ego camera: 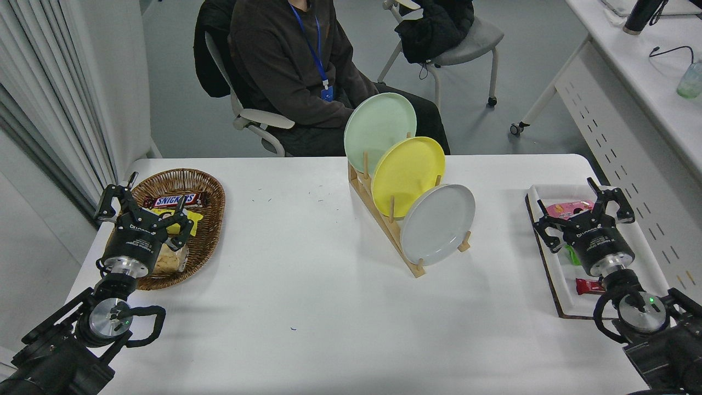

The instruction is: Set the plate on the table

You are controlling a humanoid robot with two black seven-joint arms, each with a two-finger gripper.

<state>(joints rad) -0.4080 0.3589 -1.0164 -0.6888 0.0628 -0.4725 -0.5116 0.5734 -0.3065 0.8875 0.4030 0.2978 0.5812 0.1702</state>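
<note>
Still racked: grey plate stands in the wooden rack

Upright and tilted, the grey plate (437, 224) sits in the nearest slot of the wooden rack (387, 219), around the middle of the table (307, 307), with the yellow plate (408, 168) and green plate (379, 131) behind it. The right gripper (583, 210) hangs with its fingers spread and empty over the white tray (554, 274) at the table's right edge. The left gripper (143, 207) is parked, fingers apart, over the basket (211, 189) by the left edge. A person (290, 60) sits beyond the far edge
</note>
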